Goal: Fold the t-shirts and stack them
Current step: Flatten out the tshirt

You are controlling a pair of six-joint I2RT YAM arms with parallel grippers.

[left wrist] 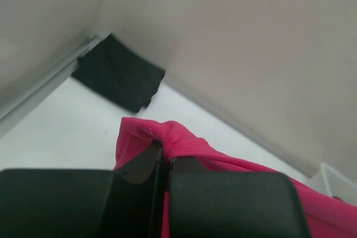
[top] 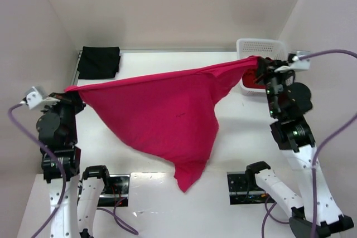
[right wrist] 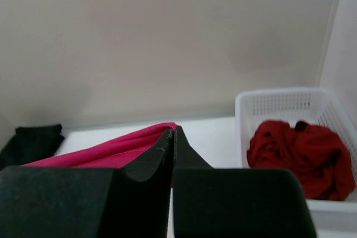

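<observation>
A bright crimson-pink t-shirt (top: 162, 115) hangs stretched in the air between my two grippers, its lower end drooping toward the table's near edge. My left gripper (top: 75, 96) is shut on its left corner (left wrist: 162, 135). My right gripper (top: 261, 65) is shut on its right corner (right wrist: 150, 137). A folded black t-shirt (top: 99, 62) lies at the table's far left corner and also shows in the left wrist view (left wrist: 117, 73). A crumpled darker red t-shirt (right wrist: 301, 157) lies in the white lattice basket (right wrist: 279, 101).
The white lattice basket (top: 259, 45) stands at the far right by the wall, just behind my right gripper. Beige walls close in the table on the left, back and right. White table surface (top: 234, 137) lies below the shirt.
</observation>
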